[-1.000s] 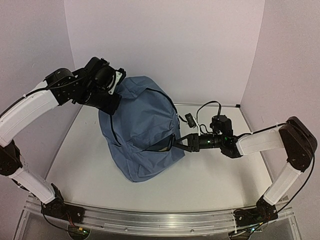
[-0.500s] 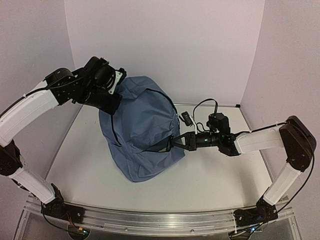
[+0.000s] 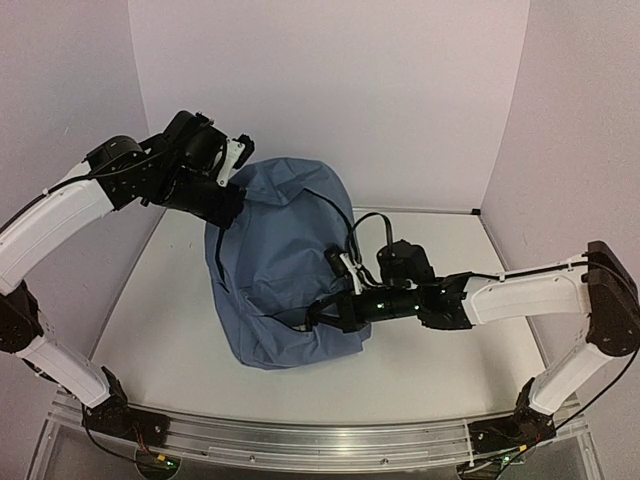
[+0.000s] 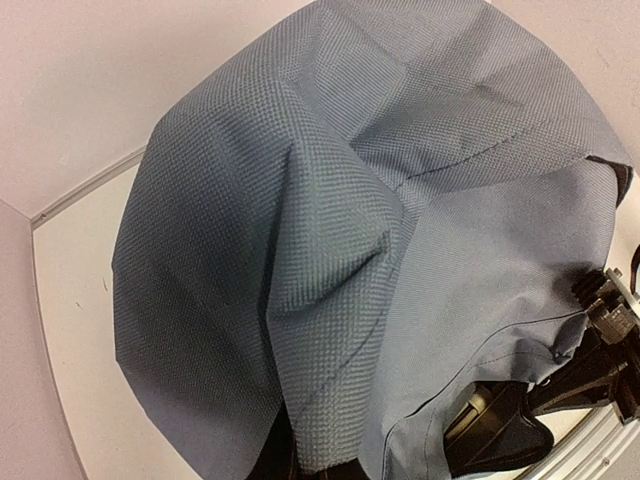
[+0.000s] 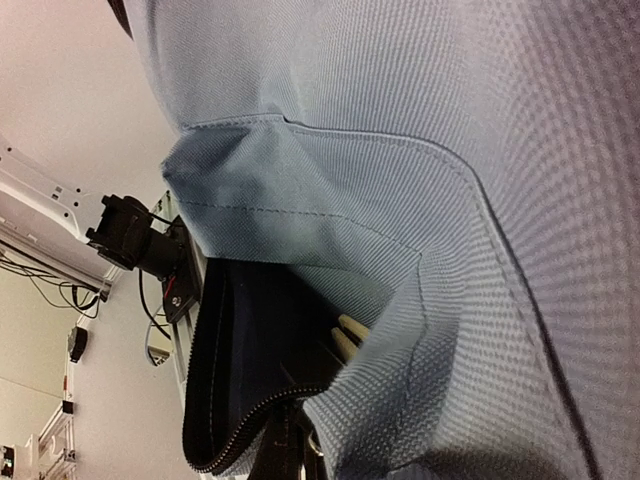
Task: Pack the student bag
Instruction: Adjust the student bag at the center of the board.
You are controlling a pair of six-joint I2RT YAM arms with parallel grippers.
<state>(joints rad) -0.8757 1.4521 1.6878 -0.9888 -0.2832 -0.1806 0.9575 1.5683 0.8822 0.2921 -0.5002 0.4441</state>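
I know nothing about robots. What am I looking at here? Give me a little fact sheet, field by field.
Setting: white table, plain walls around it
Main thing: student bag, slate blue, propped up
Left claw: shut on the bag's top fabric
Right claw: shut, at the zip edge of the front pocket
Pocket state: unzipped, dark inside
Inside it: pale slim items, too hidden to name

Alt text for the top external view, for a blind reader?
Slate-blue student bag sits on a white table, held by both arms: the left gripper pinches its top edge, the right gripper is closed on its front pocket zipper.
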